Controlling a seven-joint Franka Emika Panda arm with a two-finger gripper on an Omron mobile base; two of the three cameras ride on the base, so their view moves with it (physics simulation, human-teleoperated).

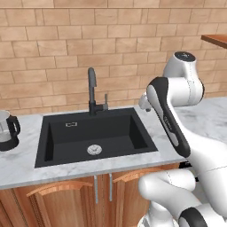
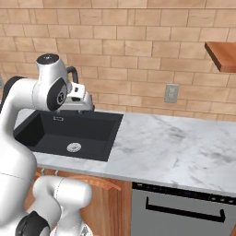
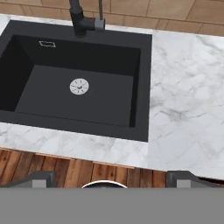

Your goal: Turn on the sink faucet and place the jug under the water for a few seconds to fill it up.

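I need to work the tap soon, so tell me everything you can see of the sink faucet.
The sink faucet is a tall, slim, dark grey gooseneck that looks like matte metal. It stands upright on the middle of the black sink's back rim, its curved top arching forward over the basin. A thin lever rises upright beside its base. No water runs from it, and nothing touches it.

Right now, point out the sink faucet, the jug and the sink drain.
sink faucet (image 1: 92,91): left base view, on its upright dark neck.
jug (image 1: 6,129): left base view, on its glass body at the counter's left edge.
sink drain (image 3: 79,86): hand view, on the round silver disc in the basin floor.
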